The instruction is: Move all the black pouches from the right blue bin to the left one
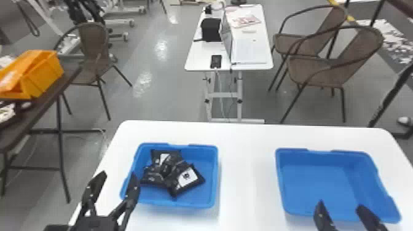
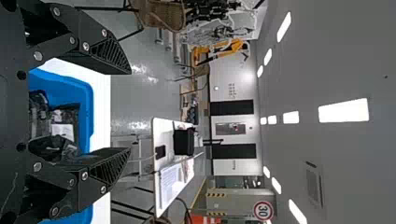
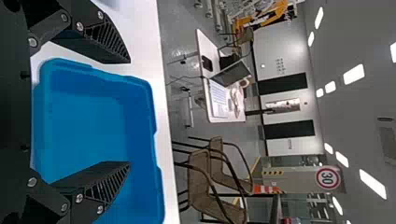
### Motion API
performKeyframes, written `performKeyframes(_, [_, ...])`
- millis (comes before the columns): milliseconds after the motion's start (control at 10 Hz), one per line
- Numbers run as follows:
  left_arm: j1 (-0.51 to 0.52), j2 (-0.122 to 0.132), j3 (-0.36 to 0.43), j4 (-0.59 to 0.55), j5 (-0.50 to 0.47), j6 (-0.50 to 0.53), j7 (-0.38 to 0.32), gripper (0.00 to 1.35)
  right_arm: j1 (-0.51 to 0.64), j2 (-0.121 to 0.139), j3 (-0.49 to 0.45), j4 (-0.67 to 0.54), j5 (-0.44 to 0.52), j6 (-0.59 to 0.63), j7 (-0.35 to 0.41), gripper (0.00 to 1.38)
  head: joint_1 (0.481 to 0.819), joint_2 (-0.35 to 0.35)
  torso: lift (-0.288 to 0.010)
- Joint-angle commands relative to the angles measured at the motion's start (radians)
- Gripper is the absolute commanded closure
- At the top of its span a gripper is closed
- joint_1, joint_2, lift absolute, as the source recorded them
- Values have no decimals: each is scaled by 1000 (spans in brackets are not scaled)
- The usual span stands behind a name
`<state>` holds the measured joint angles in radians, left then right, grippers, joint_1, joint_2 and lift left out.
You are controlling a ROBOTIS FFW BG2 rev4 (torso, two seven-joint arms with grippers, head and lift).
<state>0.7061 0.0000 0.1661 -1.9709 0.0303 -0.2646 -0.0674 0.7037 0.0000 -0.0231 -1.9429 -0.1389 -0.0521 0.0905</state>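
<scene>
Grey-floored room, small desk [image 1: 199, 60] and brown chairs [image 1: 325, 72] out past the white table [image 1: 245, 184]. Left gripper [image 1: 118, 175]: fingers spread, at the near left corner of the left blue bin [image 1: 212, 184]. Black pouches [image 1: 170, 173] heaped in that bin, just right of its fingertips. Right gripper [image 1: 340, 205]: fingers also apart, at the near side of the right blue bin [image 1: 319, 178], bare bin floor just beyond its tips.

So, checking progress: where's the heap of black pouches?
In the head view, the pouches lie in the left blue bin, right of the left gripper.
</scene>
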Motion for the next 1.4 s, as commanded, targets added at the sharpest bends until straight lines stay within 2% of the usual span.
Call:
performKeyframes(0, [29,-3,-7,-36,-21,61,12,490,59,1,6,-24,-4,3,0,271,695,125,0])
performKeyframes(200, [23,-3,-14,-59,-56,88,12,490,69,1,8,-36,21,5,0,272,695,136,0])
performKeyframes(600, [13,-3,-33,-59,-55,81,37,492,63,1,8,-28,24,5,2,272,695,123,0])
performKeyframes(1300, [6,0,-40,-59,-41,85,40,492,53,1,8,-22,28,3,5,272,695,117,0])
